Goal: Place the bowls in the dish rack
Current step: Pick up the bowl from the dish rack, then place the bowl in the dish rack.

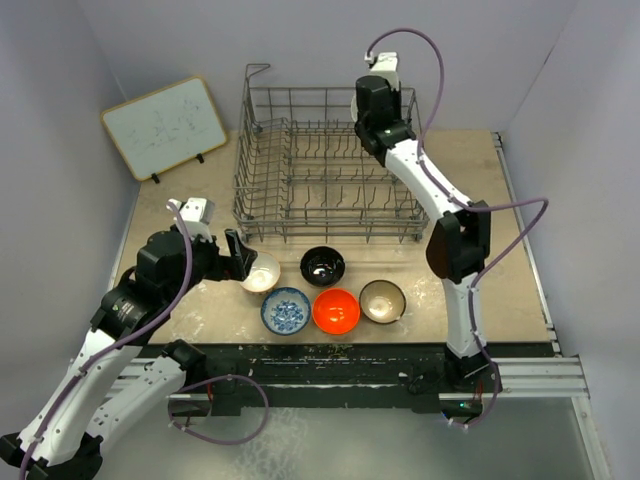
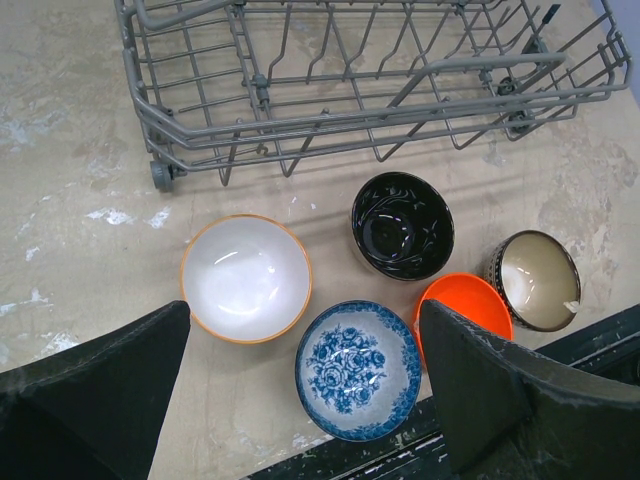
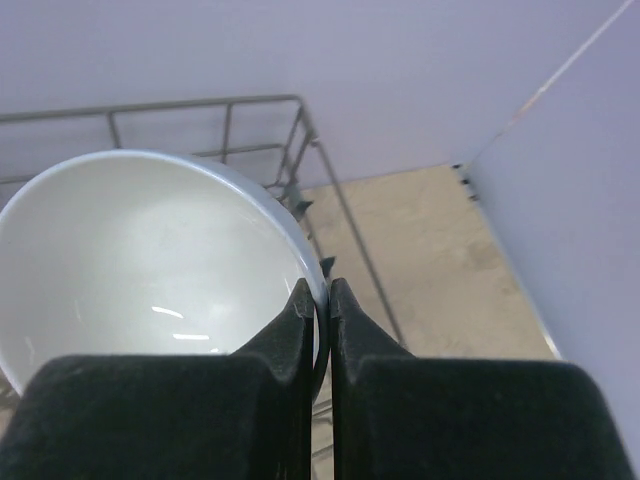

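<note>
My right gripper (image 3: 328, 292) is shut on the rim of a white bowl (image 3: 150, 255), one finger inside it and one outside. It holds the bowl over the far right part of the grey wire dish rack (image 1: 325, 175); in the top view the right gripper (image 1: 372, 135) hides the bowl. Five bowls sit on the table in front of the rack: cream (image 2: 246, 278), glossy black (image 2: 402, 224), blue-and-white (image 2: 357, 369), orange-red (image 2: 462, 298) and brown-rimmed (image 2: 538, 280). My left gripper (image 2: 305, 325) hangs open above the cream and blue-and-white bowls, holding nothing.
A small white board (image 1: 165, 127) leans at the back left, beside the rack's loop handle (image 1: 257, 72). The table's black front edge (image 1: 350, 352) runs just below the bowls. Lilac walls enclose the table on three sides.
</note>
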Controlling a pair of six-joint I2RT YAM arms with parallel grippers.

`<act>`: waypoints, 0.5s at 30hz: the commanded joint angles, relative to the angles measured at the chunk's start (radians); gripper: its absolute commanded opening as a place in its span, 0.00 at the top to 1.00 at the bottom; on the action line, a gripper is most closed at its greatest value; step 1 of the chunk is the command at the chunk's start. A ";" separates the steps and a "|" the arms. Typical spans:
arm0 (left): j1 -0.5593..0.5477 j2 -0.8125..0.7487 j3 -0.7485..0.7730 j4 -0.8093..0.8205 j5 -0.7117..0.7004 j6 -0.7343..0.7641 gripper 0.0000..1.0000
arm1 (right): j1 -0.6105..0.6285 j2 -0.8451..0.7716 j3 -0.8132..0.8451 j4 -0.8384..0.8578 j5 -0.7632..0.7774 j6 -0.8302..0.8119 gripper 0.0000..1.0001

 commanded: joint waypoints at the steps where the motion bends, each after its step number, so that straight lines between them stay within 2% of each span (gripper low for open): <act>1: -0.001 -0.004 -0.008 0.030 0.001 0.017 0.01 | -0.002 0.051 0.025 0.306 0.323 -0.275 1.00; 3: -0.001 -0.001 -0.007 0.029 0.001 0.018 0.01 | 0.001 0.070 -0.010 0.527 0.402 -0.477 1.00; 4: -0.001 0.002 -0.007 0.029 0.001 0.018 0.01 | 0.003 0.085 -0.033 0.698 0.428 -0.618 1.00; 7: -0.001 0.007 -0.008 0.030 0.003 0.019 0.01 | 0.009 0.179 -0.040 1.230 0.458 -1.124 1.00; 8: -0.001 0.007 -0.007 0.029 0.003 0.019 0.01 | 0.009 0.224 -0.009 1.353 0.455 -1.323 1.00; 9: 0.000 0.008 -0.007 0.029 0.004 0.019 0.01 | 0.010 0.272 0.031 1.495 0.443 -1.446 1.00; 10: 0.000 0.008 -0.007 0.029 0.005 0.021 0.01 | 0.010 0.316 0.076 1.575 0.430 -1.569 1.00; 12: 0.000 0.007 -0.008 0.030 0.007 0.020 0.01 | 0.013 0.386 0.162 1.653 0.406 -1.701 1.00; 15: -0.001 0.003 -0.008 0.030 0.005 0.020 0.01 | 0.014 0.399 0.168 1.610 0.390 -1.678 1.00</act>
